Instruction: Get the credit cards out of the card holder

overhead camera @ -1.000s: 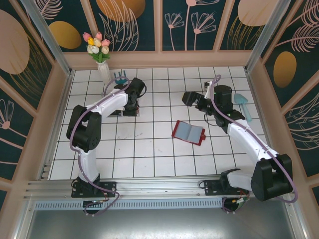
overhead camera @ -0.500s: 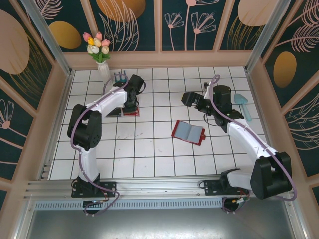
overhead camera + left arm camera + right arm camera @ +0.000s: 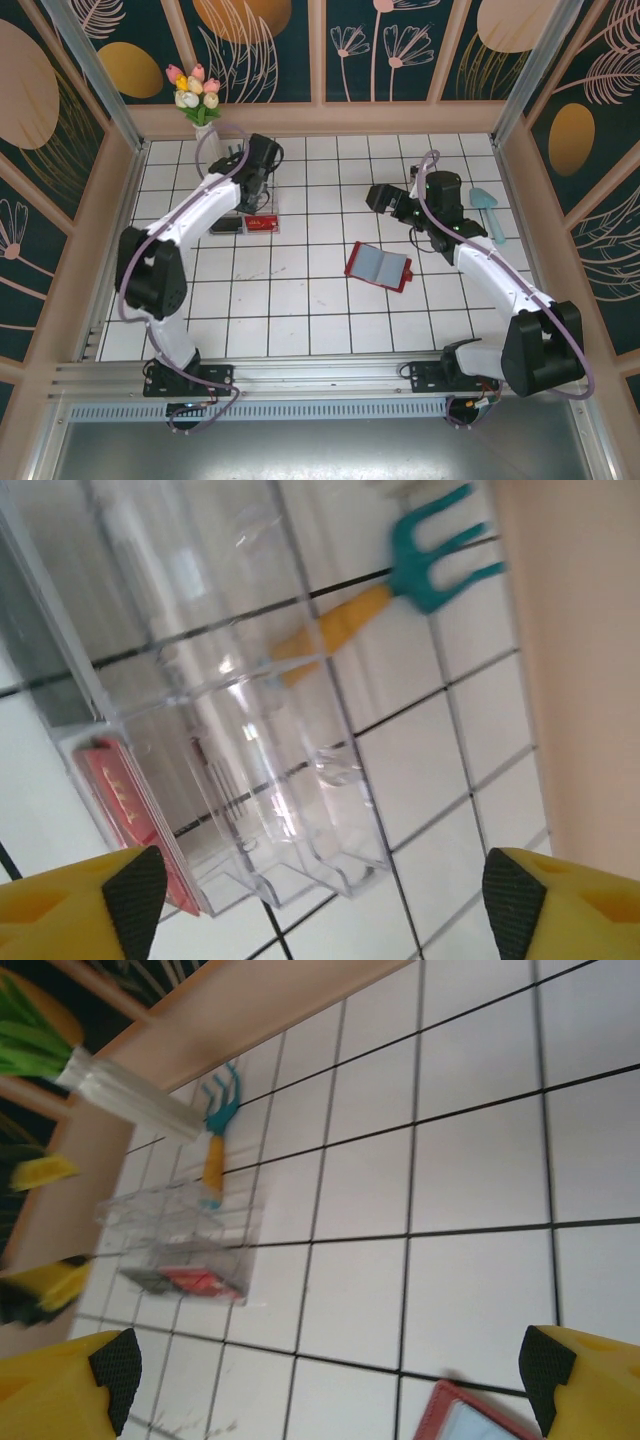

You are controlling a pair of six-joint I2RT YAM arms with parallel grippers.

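The card holder (image 3: 379, 265) lies open on the tiles right of centre, red outside with grey-blue pockets; its corner (image 3: 480, 1415) shows in the right wrist view. A red credit card (image 3: 262, 224) rests in the clear plastic tray (image 3: 243, 213) beside a dark card (image 3: 225, 226). My left gripper (image 3: 251, 188) hovers over the tray's far side, open and holding nothing; the tray (image 3: 300, 810) and the red card (image 3: 122, 810) lie below its spread fingertips (image 3: 135, 888). My right gripper (image 3: 380, 197) hangs open and empty behind the card holder.
A teal hand rake with a yellow handle (image 3: 400, 590) lies just beyond the tray. A vase of tulips (image 3: 200, 100) stands at the back left. A teal scoop (image 3: 490, 210) lies by the right wall. Open tiles stretch between tray and card holder.
My left gripper has opened, let go of the red card in the tray, and lifted away toward the back wall. The right arm has barely moved.
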